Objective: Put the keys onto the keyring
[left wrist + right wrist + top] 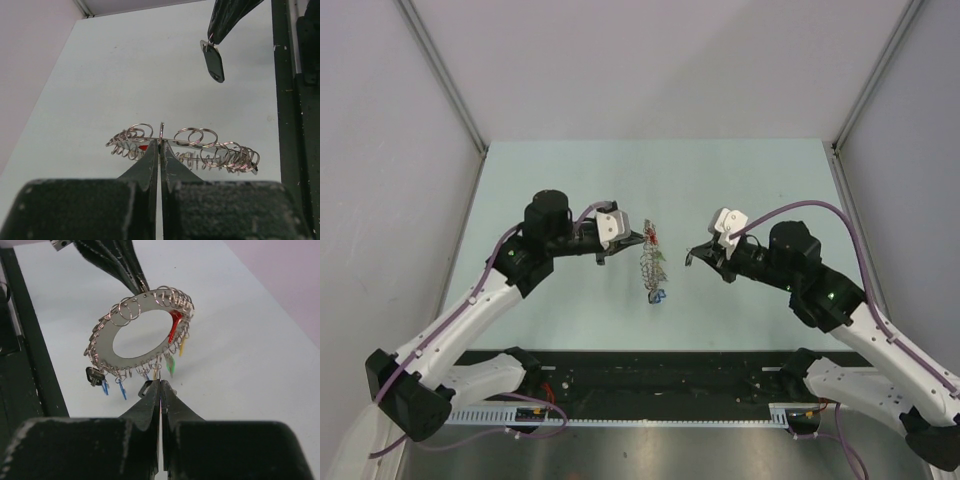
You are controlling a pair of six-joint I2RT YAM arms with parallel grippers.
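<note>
The keyring (653,265) is a flat silver ring edged with many small split rings, and it hangs in the air between the arms. My left gripper (638,238) is shut on its upper rim, as the left wrist view (161,142) shows. Red (174,325), green (170,365), blue (121,388) and black-headed (94,375) keys dangle from it. My right gripper (692,256) is shut on a loose black-headed key (213,62), just short of the ring's lower edge (150,371). In the right wrist view only a bit of that key's head (145,388) shows beside my fingertips.
The pale green table (740,180) lies under the hanging ring, with grey walls at the back and sides. A black rail (660,375) runs along the near edge between the arm bases.
</note>
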